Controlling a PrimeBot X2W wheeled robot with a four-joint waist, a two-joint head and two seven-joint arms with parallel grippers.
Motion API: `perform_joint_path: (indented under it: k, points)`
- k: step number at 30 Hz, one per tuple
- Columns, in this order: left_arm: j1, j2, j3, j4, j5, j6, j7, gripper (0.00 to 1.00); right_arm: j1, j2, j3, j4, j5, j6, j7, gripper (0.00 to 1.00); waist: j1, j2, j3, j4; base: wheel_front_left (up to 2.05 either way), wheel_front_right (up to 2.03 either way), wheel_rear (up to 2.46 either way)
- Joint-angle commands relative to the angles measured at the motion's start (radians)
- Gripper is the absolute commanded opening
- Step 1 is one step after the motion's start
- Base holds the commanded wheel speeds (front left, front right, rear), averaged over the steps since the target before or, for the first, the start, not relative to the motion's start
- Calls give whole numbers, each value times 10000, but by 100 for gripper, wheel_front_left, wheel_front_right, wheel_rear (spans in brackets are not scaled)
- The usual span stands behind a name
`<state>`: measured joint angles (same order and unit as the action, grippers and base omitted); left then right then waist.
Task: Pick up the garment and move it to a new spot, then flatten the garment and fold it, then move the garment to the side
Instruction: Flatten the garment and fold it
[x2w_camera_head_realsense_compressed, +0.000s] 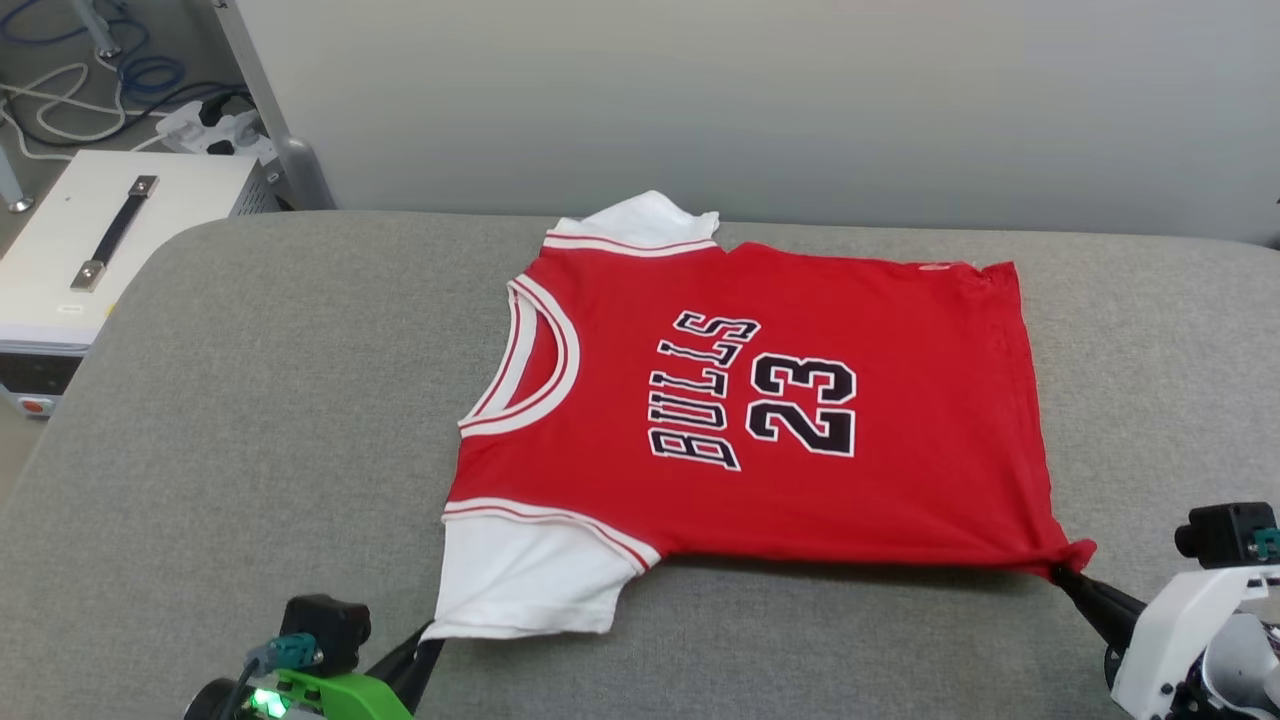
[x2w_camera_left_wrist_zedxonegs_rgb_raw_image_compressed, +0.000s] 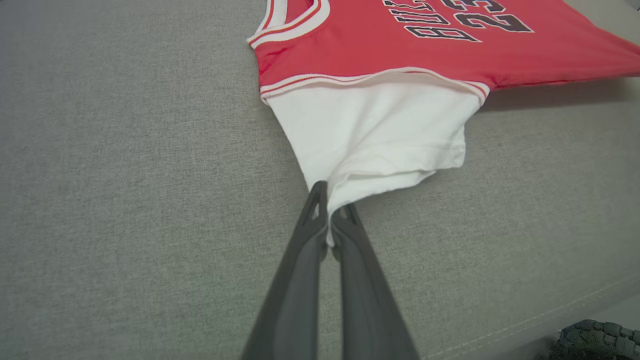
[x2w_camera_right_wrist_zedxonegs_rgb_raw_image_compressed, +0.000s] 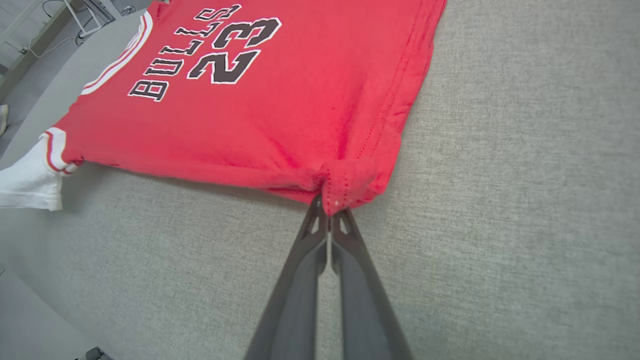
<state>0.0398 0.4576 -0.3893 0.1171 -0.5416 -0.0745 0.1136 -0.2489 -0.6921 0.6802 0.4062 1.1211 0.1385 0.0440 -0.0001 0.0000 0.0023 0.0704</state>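
The garment (x2w_camera_head_realsense_compressed: 760, 400), a red T-shirt with white sleeves and black-white "BULLS 23" lettering, lies spread face up on the grey padded table (x2w_camera_head_realsense_compressed: 250, 400), collar toward the left. My left gripper (x2w_camera_head_realsense_compressed: 428, 635) is shut on the hem corner of the near white sleeve (x2w_camera_left_wrist_zedxonegs_rgb_raw_image_compressed: 370, 135); in the left wrist view the left gripper (x2w_camera_left_wrist_zedxonegs_rgb_raw_image_compressed: 330, 210) pinches that white fabric. My right gripper (x2w_camera_head_realsense_compressed: 1060, 573) is shut on the near bottom corner of the red hem (x2w_camera_right_wrist_zedxonegs_rgb_raw_image_compressed: 345, 185); the right gripper (x2w_camera_right_wrist_zedxonegs_rgb_raw_image_compressed: 328, 207) bunches the cloth there. The near edge is pulled taut and slightly raised.
A white equipment box (x2w_camera_head_realsense_compressed: 110, 240) with a black handle stands off the table's far left, with cables and a power strip (x2w_camera_head_realsense_compressed: 215, 125) on the floor behind. A pale wall (x2w_camera_head_realsense_compressed: 760, 100) runs along the table's far side. Open grey surface lies left of the shirt.
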Motion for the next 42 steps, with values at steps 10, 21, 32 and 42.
perform_joint_path:
  k: [10, 21, 32, 42]
  points:
    - [1509, 858, -238, -1440, -549, -3, 1181, 0, 1671, -941, -475, -1338, 671, -78, 403, 0, 1, 0, -292, -46, 0, 0, 0]
    - [1414, 1059, 71, -2487, -400, 253, 838, 0, 2422, -1205, -1531, -2543, 492, -78, 138, 0, 1, 0, -55, -95, 0, 0, 0]
    - [-833, 885, 400, -2210, -53, 297, 702, 0, 1398, -835, -2472, -2881, -188, -78, 793, 0, 1, 0, 990, -338, 0, 0, 0]
    - [-3397, 688, -105, -612, 186, -229, 1059, 0, -237, -2, -2739, -2243, -1129, -78, 1816, 0, 1, 0, 2204, -686, 0, 0, 0]
